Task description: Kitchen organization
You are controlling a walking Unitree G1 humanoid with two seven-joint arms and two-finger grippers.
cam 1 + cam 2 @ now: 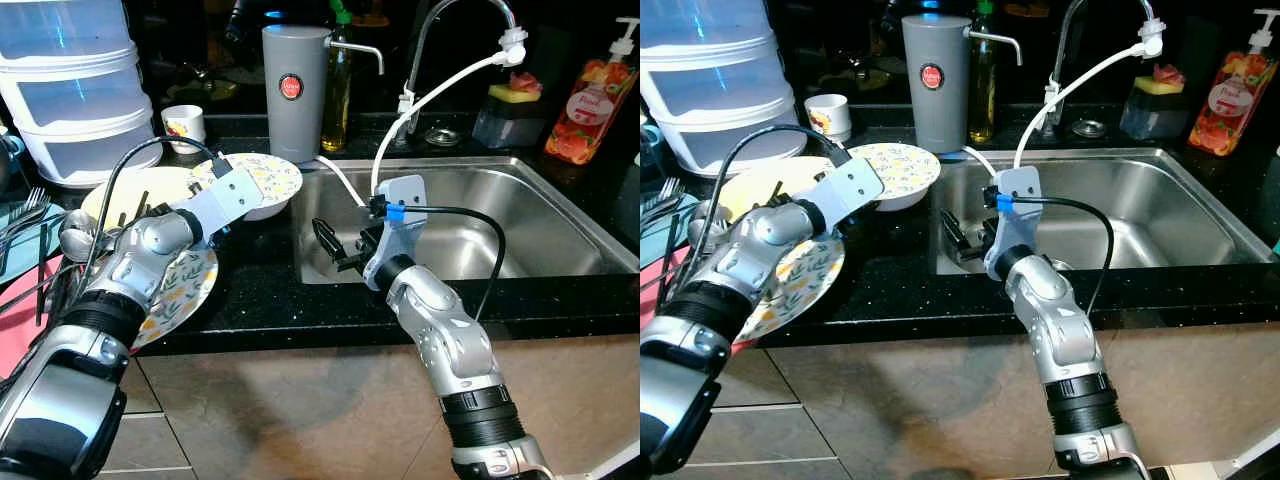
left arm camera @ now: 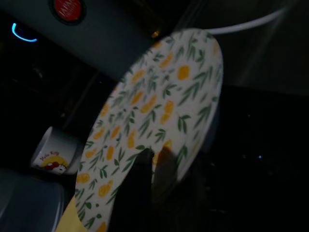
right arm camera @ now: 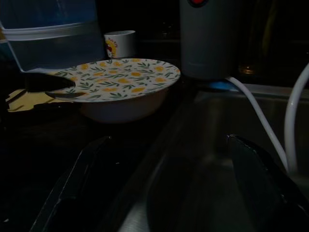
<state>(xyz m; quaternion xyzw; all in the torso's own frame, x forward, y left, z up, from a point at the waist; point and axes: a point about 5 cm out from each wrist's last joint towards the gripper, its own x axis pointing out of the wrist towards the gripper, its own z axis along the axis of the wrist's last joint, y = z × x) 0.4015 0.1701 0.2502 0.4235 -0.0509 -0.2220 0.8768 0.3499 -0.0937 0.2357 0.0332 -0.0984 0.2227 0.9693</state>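
A: Quick one. Left gripper (image 1: 208,188) is at the floral bowl (image 1: 268,182) on the counter (image 1: 260,290), just left of the sink (image 1: 480,235). Grip?

B: Looks clamped on the bowl's near rim. In the left wrist view one finger (image 2: 137,188) lies dark across the patterned inside; the right wrist view shows a finger over the rim edge. Call it closed on the bowl, bowl resting flat on the counter.

A: Right gripper (image 1: 335,248)?

B: Fingers apart, holding nothing, hanging over the sink's left edge and pointing at the bowl.

A: Other stuff?

B: Floral plate (image 1: 180,290) under the left forearm, yellow plate (image 1: 125,195) behind it, grey jug (image 1: 294,90) and small mug (image 1: 184,124) at the back, white hose (image 1: 440,95) from the tap draped into the sink.

A: Step in hand?

B: My guess: lift the bowl and shift it, to the sink or onto a stack. To do it well, keep the pinch deep on the rim so it doesn't pivot, lift straight before swinging, and clear the jug and hose. Right gripper is off to the bowl's right, not placed to steady the far rim.

A: Risk?

B: One-sided rim grip on glazed ware; could slip.
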